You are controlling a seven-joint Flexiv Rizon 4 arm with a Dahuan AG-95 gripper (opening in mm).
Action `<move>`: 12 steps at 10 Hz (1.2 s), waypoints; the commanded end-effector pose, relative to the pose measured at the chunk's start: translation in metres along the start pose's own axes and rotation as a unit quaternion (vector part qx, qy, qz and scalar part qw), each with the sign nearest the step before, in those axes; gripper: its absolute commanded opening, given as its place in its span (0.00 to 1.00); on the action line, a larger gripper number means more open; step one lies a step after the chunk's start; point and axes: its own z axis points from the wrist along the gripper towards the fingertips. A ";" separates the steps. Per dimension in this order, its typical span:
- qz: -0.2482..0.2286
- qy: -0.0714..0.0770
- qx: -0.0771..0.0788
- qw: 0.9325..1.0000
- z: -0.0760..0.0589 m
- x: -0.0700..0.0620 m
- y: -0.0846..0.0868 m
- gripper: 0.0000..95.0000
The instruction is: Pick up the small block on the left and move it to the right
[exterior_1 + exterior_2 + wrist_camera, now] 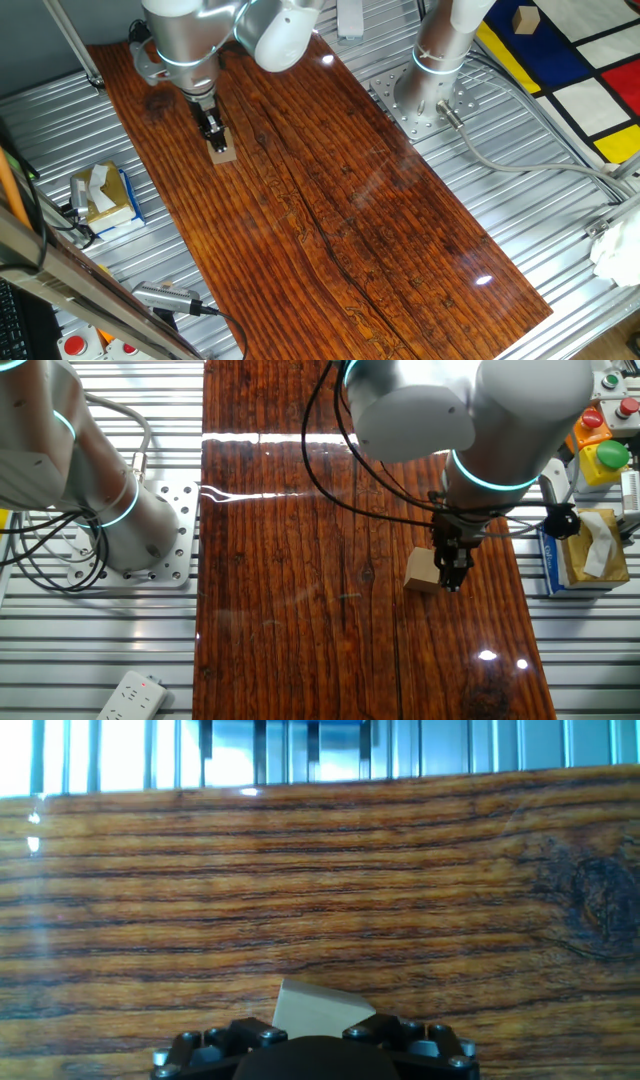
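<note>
The small block (222, 150) is a light-tan wooden block at the far left of the dark wooden board (330, 200). It also shows in the other fixed view (422, 571) and at the bottom of the hand view (318, 1003). My gripper (212, 133) points straight down onto it, and its black fingers (455, 565) stand clear of the block's sides. In the hand view the block sits between the two finger bases, which are wide apart. The block is at board level; it rests on the board.
A yellow-and-blue tissue box (105, 196) lies off the board to the left, also seen in the other fixed view (588, 550). A second arm's base (425, 95) is bolted beyond the board. Coloured buttons (605, 435) and a white power strip (132, 696) lie on the metal table.
</note>
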 end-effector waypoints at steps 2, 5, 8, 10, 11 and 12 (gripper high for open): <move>-0.034 0.001 -0.005 0.999 0.001 0.004 -0.001 1.00; -0.056 -0.001 -0.005 0.998 0.005 0.003 -0.004 1.00; -0.068 -0.002 -0.005 0.998 0.013 0.001 -0.009 1.00; -0.072 -0.001 -0.006 0.997 0.016 0.000 -0.011 1.00; -0.073 -0.001 -0.006 0.997 0.016 0.000 -0.011 1.00; -0.072 0.000 -0.006 0.997 0.017 0.000 -0.012 1.00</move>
